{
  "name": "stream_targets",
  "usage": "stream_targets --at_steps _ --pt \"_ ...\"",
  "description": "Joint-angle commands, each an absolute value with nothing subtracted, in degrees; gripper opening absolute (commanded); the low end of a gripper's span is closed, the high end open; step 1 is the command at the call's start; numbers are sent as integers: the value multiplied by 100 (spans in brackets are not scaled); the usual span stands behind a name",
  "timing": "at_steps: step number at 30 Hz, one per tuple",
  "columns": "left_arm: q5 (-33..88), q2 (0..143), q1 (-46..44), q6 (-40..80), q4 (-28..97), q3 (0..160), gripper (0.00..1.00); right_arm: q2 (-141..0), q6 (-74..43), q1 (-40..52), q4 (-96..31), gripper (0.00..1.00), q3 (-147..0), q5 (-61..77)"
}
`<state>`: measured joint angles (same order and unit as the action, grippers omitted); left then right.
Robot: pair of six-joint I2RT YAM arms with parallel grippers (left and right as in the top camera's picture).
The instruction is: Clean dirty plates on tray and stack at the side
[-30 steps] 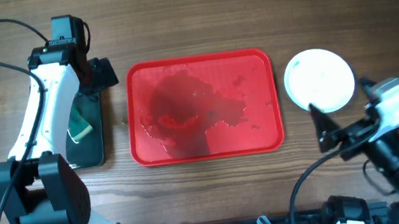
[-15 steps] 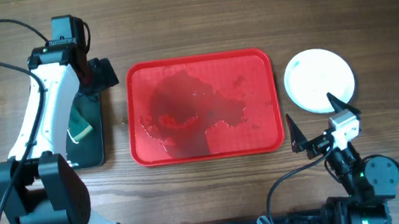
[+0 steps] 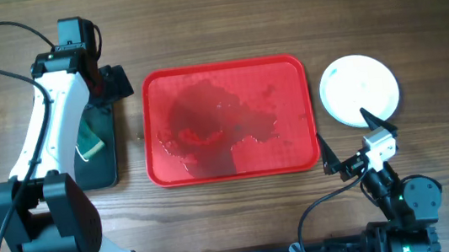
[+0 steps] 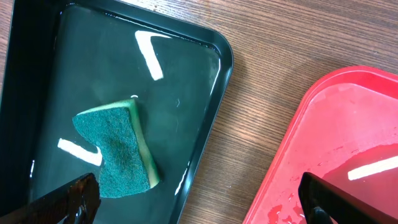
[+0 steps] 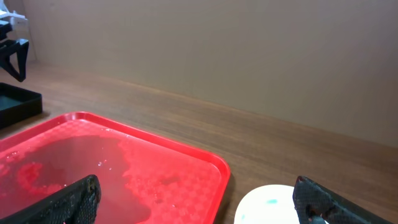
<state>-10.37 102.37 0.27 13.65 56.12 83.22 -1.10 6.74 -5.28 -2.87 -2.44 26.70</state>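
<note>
The red tray (image 3: 287,76) lies at the table's middle, wet, with no plates on it; it also shows in the left wrist view (image 4: 348,137) and the right wrist view (image 5: 186,162). A white plate (image 3: 359,87) sits on the table right of the tray; its edge shows in the right wrist view (image 5: 264,202) with small teal specks. My right gripper (image 3: 353,149) is open and empty, low, just in front of the plate. My left gripper (image 3: 109,84) is open and empty over the black tray's far end.
A black glossy tray (image 3: 100,161) left of the red tray holds a green sponge (image 3: 89,146); both show in the left wrist view, tray (image 4: 186,74) and sponge (image 4: 118,149). A wall rises behind the table in the right wrist view.
My right arm has drawn back from beside the plate toward the table's front edge and folded low. The left arm has not moved.
</note>
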Motion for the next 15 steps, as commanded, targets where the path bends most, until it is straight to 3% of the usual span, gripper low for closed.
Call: stream_targets --at_steps 1,9,13,15 --pt "-985 10221 21 1391 5596 8361 100 -21 749 -497 -242 100 -213 2635" --pt "-1420 9992 -1 1219 5642 8361 100 -21 751 -497 -242 100 -213 2635" --pt "-1496 8871 -113 1302 5437 8340 100 -21 751 -497 -242 100 -213 2635" --pt "-1238 8084 -113 1306 4731 8064 100 -21 751 -497 -244 100 -213 2635"
